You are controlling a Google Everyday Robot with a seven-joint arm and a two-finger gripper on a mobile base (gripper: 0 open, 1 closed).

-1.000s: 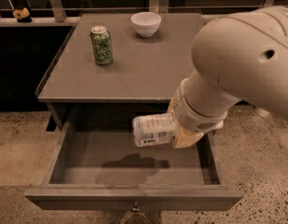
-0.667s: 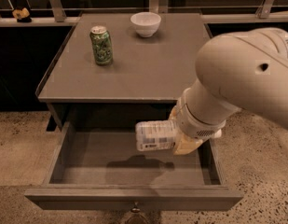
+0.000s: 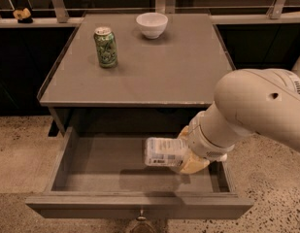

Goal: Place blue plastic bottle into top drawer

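The blue plastic bottle (image 3: 162, 152) lies sideways in my gripper (image 3: 184, 155), its white and blue label facing the camera. The gripper is shut on it and holds it low inside the open top drawer (image 3: 67, 149), toward the right half, just above the drawer floor. The bottle casts a shadow on the floor beneath it. The drawer is pulled far out from under the table; its front panel carries a small metal knob (image 3: 140, 221). My large white arm (image 3: 258, 110) reaches in from the right and hides the drawer's right rear corner.
On the grey table top (image 3: 154, 67) stand a green drink can (image 3: 105, 47) at the back left and a white bowl (image 3: 151, 24) at the back middle. A railing runs behind the table. Speckled floor lies on both sides of the drawer.
My arm and gripper have lowered the bottle deeper into the drawer and shifted slightly right. The can and bowl have not moved.
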